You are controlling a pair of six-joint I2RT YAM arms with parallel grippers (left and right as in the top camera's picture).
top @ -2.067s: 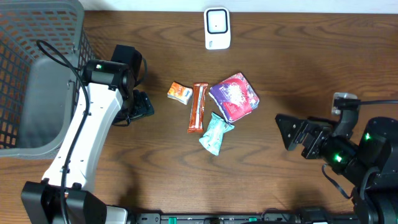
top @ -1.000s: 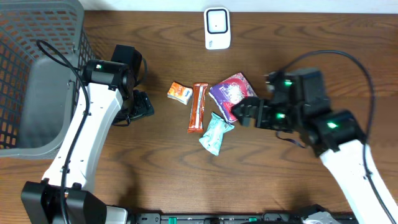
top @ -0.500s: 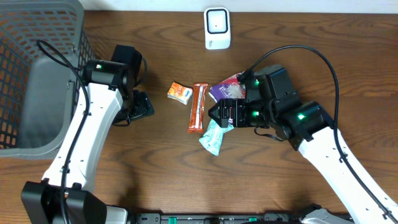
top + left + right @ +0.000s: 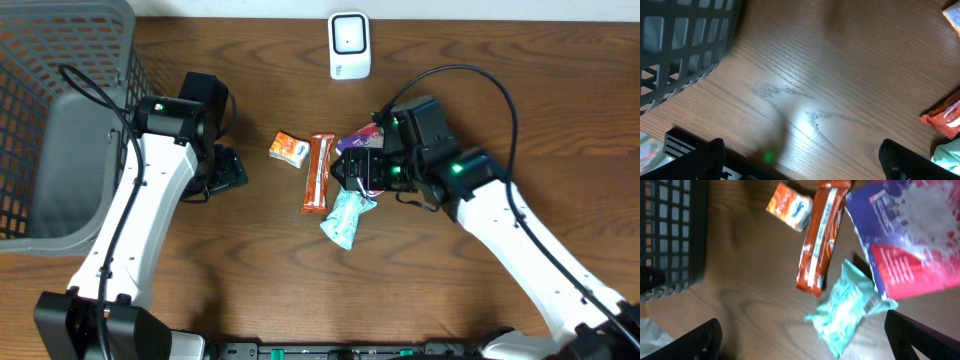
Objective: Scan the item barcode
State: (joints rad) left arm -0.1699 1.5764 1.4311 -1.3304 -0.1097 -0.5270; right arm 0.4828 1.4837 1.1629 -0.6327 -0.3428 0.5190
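Right gripper (image 4: 356, 172) hovers over the item cluster mid-desk. Its jaws are wide apart and we see nothing between them. It sits above the left edge of the purple pouch (image 4: 900, 235), covering most of it from overhead.

Items on the desk (image 4: 250, 285):
- The purple pouch lies flat, with a pink panel on its lower part.
- The teal packet (image 4: 345, 217) is just below and left of the pouch, and its upper end touches or overlaps the pouch edge.
- The orange bar (image 4: 318, 172) is left of the pouch, lying lengthwise top to bottom. Its lower end is close to the teal packet.
- The small orange packet (image 4: 289, 150) is just left of the bar's top end.

In the right wrist view the bar and most of the teal packet fall in the gap between the two fingers, with the pouch mostly to the right of it, but none of them is gripped. We can't make out a barcode on any item.

The scanner (image 4: 349, 45), a white unit, stands at the far desk edge. It is above the cluster and well apart from it.

Left gripper (image 4: 225, 170) is parked left of the cluster, near the basket (image 4: 20, 150). Its jaws are apart and empty, over bare wood. In its wrist view we see the bar's end and a bit of the teal packet at the right edge.
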